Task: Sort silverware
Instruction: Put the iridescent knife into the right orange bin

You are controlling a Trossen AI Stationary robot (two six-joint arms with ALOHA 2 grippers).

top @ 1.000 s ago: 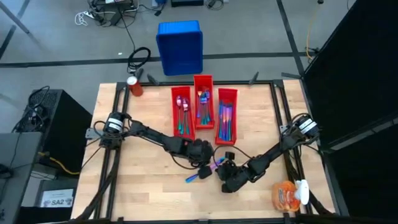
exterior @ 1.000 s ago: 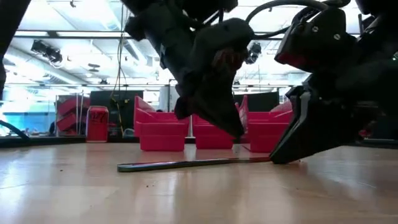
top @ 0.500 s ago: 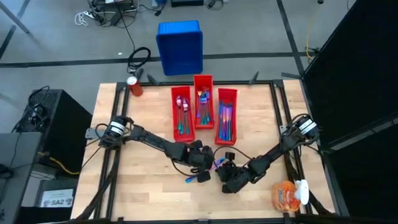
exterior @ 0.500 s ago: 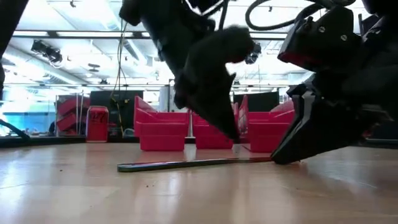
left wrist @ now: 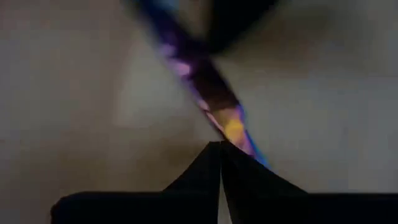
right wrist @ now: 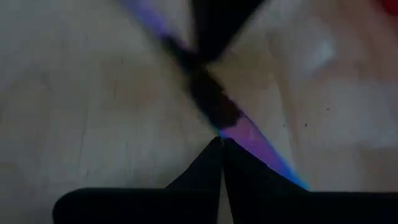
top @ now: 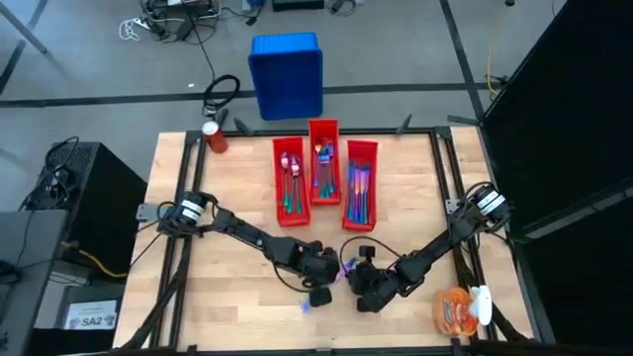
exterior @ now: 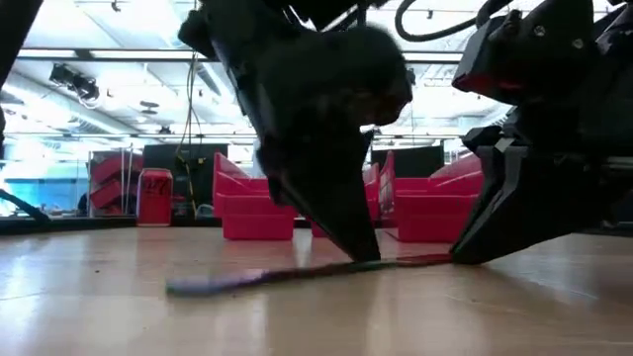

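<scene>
Silverware piece point(exterior: 267, 278) laid flat on table point(top: 218, 198), pinched at one end by right gripper point(top: 361, 297), left gripper point(top: 318, 294) clenched on its middle.

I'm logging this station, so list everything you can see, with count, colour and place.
Red bins: three, side by side, table's far middle, holding silverware.
Loose utensil: one, iridescent blue-purple, lying flat on the near table.
Blue crate: one, floor beyond table.
Red can: one, far left corner.
Orange bag and white bottle: near right corner.
Left gripper: fingers shut, tips down at the utensil.
Right gripper: fingers shut, at its other end.
</scene>
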